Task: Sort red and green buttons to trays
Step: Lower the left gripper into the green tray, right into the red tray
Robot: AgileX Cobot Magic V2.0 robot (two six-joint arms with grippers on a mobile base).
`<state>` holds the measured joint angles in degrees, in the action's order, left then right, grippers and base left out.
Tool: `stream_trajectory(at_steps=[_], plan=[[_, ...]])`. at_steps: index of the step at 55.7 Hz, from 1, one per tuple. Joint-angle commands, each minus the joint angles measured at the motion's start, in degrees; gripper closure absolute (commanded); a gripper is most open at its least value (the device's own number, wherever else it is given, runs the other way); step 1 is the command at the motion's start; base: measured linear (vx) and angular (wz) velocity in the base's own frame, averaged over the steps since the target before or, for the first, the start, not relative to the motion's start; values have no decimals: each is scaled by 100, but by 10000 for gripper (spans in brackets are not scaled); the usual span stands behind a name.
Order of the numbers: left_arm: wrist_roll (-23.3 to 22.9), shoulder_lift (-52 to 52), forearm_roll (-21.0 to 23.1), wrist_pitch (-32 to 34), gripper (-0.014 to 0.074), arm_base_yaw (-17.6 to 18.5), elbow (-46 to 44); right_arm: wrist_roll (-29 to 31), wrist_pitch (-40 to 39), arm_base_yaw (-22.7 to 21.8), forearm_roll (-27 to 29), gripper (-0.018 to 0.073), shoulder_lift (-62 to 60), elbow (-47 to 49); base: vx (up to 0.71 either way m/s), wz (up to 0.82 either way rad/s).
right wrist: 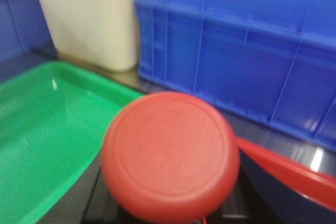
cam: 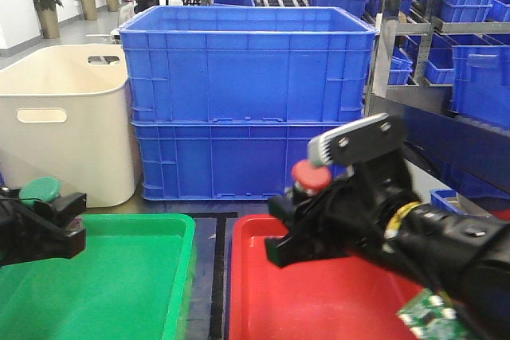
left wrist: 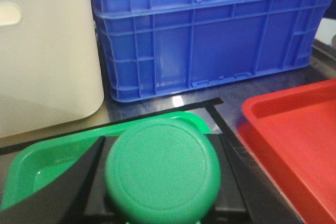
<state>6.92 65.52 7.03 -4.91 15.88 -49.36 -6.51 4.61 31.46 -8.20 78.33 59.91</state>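
Observation:
The green button (cam: pixel 40 189) is held in my left gripper (cam: pixel 49 214), which is shut on its base above the far left part of the green tray (cam: pixel 127 292). In the left wrist view the green cap (left wrist: pixel 163 169) fills the lower centre between black fingers (left wrist: pixel 79 182), with the green tray (left wrist: pixel 37 166) behind it. The red button (cam: pixel 311 175) is held in my right gripper (cam: pixel 307 211), which is shut on it over the far left corner of the red tray (cam: pixel 319 304). The red cap (right wrist: pixel 168 153) hides the jaws in the right wrist view.
Two stacked blue crates (cam: pixel 247 101) stand close behind both trays, with a cream tub (cam: pixel 68 117) to their left. Metal shelving with blue bins (cam: pixel 470 37) rises at the right. A dark strip (cam: pixel 213 276) separates the trays.

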Motion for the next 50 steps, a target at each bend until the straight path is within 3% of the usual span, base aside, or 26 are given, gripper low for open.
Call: stream_trajectory(at_steps=[1,8,17,26,50], plan=[[-43,177,40,765,599,33,-198,96,-536,-23,-17,568,159,218,0,0],[-43,666,40,1064,599,33,-198,69,-668,-42,65,568,564,218,0,0],[-187,1092,44,1219,596,33,-198,-103,-544,-425,593,568,911,218,0,0],[-187,1333,44,1247,594,33,-198,-57,-852,-706,446,565,1078,218,0,0],[-187,1913,44,1347,562,33,-198,137,-391,-699,455,486,1601,218,0,0]])
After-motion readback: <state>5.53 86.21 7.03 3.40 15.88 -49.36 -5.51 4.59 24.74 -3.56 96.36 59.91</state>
